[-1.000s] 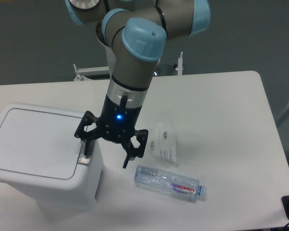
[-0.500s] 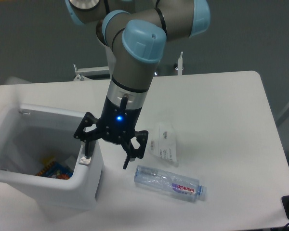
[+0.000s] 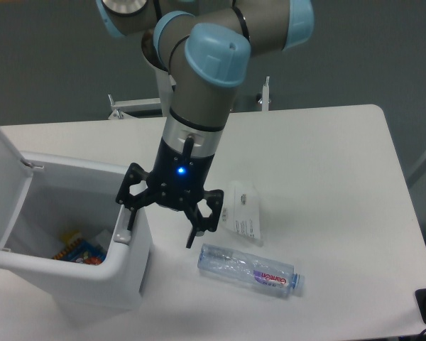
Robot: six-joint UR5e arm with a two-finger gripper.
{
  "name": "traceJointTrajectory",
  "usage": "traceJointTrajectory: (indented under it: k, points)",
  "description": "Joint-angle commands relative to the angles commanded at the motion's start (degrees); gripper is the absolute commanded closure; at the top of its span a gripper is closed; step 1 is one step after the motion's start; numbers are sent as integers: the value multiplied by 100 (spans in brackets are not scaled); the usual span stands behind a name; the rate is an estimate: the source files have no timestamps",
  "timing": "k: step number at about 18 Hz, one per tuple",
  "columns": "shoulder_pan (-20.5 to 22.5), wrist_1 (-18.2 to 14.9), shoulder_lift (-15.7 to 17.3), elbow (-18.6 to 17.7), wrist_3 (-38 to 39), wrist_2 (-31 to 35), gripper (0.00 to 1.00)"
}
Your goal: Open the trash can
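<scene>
Bench [image 3: 326, 142], white, fills most of the view; far edge runs along a dark backdrop.

Trash can [image 3: 124, 273] sits at the near-left corner of the bench, white and boxy. Lid [image 3: 3, 181] stands swung up at the left side, well off the rim. Interior exposed; some colourful litter [image 3: 82, 252] lies at the bottom. Grey latch button [image 3: 121, 234] shows on the right rim, the side nearest the arm.

UR5e arm [image 3: 199, 106] reaches down from the far side, blue joint caps, blue status light lit on the wrist.

End effector [image 3: 161, 225] spread wide, gripping nothing. One finger [image 3: 130, 217] is over or just above the latch button; whether it touches cannot be told from this angle. Other finger hangs over bare bench just right of the can.

Clear plastic bottle [image 3: 248, 268] lies on its side near the near edge, right of the can. Small printed packet [image 3: 241, 209] lies flat just beyond it, close to the free finger.

Judgement: task looks done, lid up. Risks from here:
- Sideways withdrawal could catch the finger on the rim and drag or tip the can.
- Any knock to the can might drop the lid back.
- Swinging right while low could sweep the packet or roll the bottle.
</scene>
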State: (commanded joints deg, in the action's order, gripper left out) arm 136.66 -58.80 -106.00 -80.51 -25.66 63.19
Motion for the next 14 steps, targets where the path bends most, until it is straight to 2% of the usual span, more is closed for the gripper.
traceJointTrajectory:
  k: [5,10,14]
  points:
    - [738,0,-44,18,-158,-9,0]
    - [1415,-53,-298,0,-948,-53,0]
    - [1785,-79,-465,-78,-1572,-35,0]
